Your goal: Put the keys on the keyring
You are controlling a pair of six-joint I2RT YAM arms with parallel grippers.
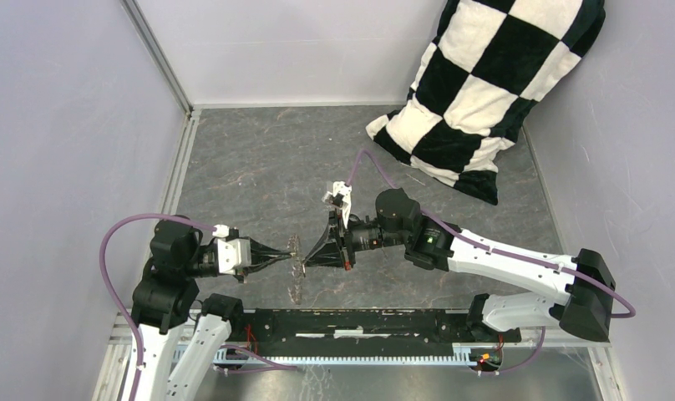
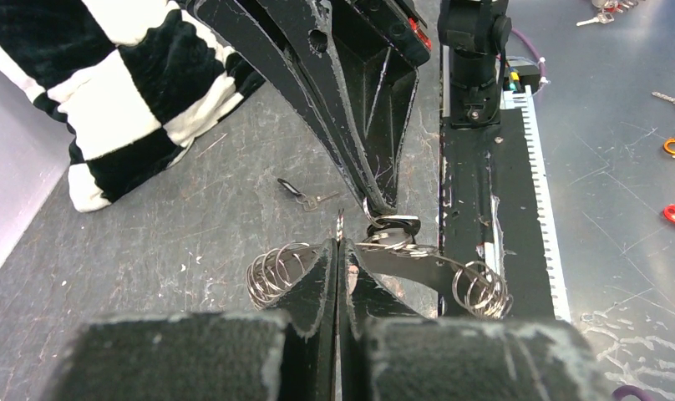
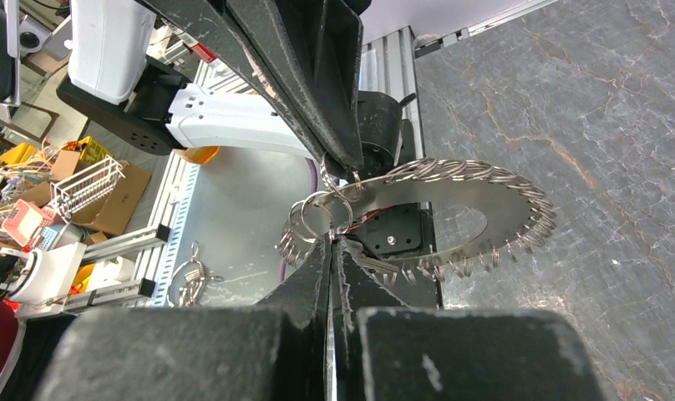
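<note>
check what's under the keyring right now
Grey table shows below the keyring, pinched between the left gripper and right gripper. One loose key lies on the table beyond. The spot right beneath is barely covered by the ring itself.

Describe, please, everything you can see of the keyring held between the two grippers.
The keyring is a flat, silvery metal ring with a hollow centre, its rim densely hung with small wire loops. It shows edge-on in the top view, held between the arms. The left gripper is shut on its rim; the right gripper pinches loops beside it.

Shiny metal keyring, matt veined stone-look table, plush cloth cushion.
</note>
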